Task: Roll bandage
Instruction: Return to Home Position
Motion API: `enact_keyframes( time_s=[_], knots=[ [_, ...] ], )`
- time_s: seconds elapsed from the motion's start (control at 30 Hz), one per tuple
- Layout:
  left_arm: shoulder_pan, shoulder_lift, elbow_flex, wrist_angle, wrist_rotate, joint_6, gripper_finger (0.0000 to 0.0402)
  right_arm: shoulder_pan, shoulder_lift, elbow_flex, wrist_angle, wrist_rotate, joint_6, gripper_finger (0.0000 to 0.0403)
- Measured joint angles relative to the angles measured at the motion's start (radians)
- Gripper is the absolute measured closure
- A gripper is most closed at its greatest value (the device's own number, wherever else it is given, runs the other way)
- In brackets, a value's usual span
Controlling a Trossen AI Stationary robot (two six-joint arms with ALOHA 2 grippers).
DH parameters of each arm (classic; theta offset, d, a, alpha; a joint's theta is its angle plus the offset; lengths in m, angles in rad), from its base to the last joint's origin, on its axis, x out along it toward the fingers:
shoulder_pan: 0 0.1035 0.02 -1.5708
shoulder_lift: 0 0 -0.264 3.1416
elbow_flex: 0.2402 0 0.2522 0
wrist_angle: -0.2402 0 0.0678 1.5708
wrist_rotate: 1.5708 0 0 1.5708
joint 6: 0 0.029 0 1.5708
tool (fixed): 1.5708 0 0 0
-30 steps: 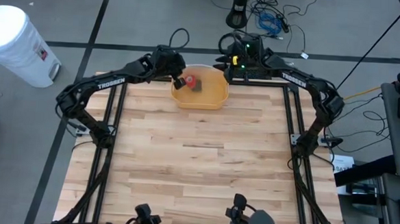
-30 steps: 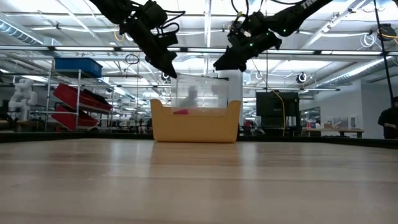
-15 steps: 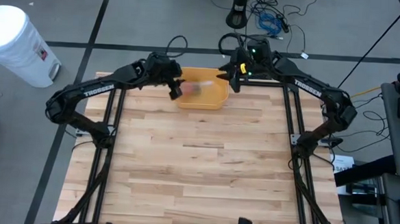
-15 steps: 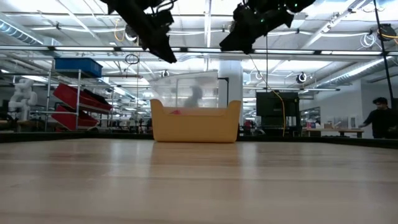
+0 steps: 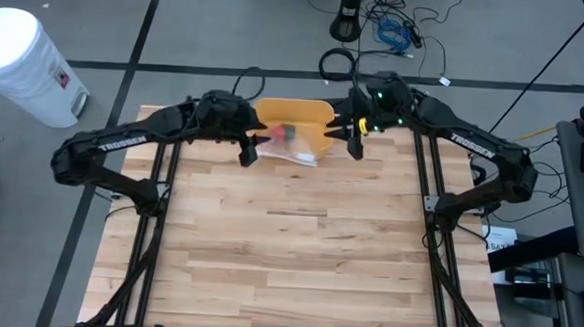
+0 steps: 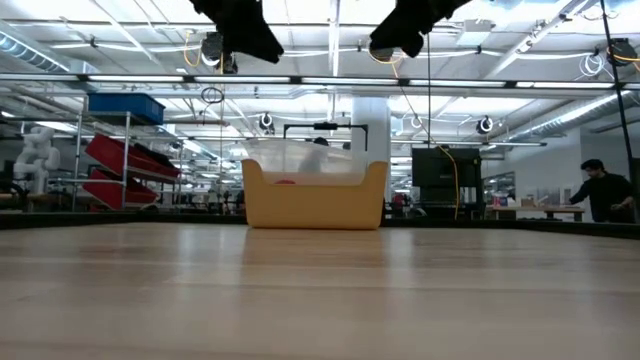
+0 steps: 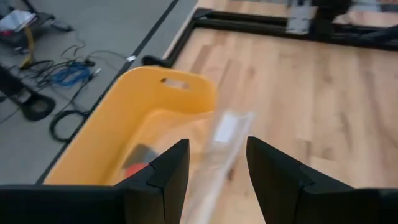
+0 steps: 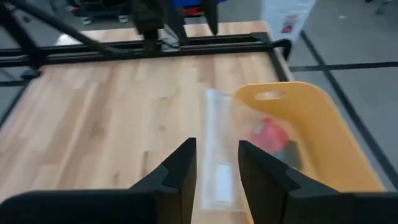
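Observation:
A yellow bin stands at the table's far middle. A red thing and a dark thing lie in it. A clear plastic piece with a white label lies over the bin's near rim; it also shows in the left wrist view and the right wrist view. My left gripper hangs open, high above the table, beside the bin's near left corner. My right gripper hangs open, equally high, beside the near right corner. Both show at the top of the low view.
The wooden table stretches bare from the bin to its near edge. A white barrel stands on the floor off the far left corner. Cables lie on the floor behind the table. A person stands far off in the room.
Both grippers have risen and gone from over the bin toward the table's near edge, the left one stopping near the bin's left corner, the right near its right corner. The clear plastic piece now sits lower and more over the bin's near rim.

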Motion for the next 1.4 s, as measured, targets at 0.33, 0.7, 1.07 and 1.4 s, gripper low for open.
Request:
enact_keyframes(
  time_s=[0.33, 0.7, 1.07, 1.4],
  knots=[
    [-0.198, -0.005, -0.006, -0.045, -0.053, -0.072, 0.0245, 0.169, -0.064, 0.0, -0.184, 0.096, 0.03, 0.0326],
    [-0.491, -0.087, -0.089, -0.032, -0.351, -0.16, 0.0393, 0.362, -0.181, 0.0, -0.313, 0.159, 0.094, 0.0398],
    [-0.757, -0.125, -0.201, 0.013, -0.648, -0.283, 0.0398, 0.583, -0.392, -0.315, -0.076, 0.363, 0.235, 0.0402],
    [-0.804, -0.13, -0.478, 0.433, -0.589, -0.227, 0.0398, 0.683, -0.537, -0.686, 0.349, 0.447, 0.225, 0.0402]
  ],
)
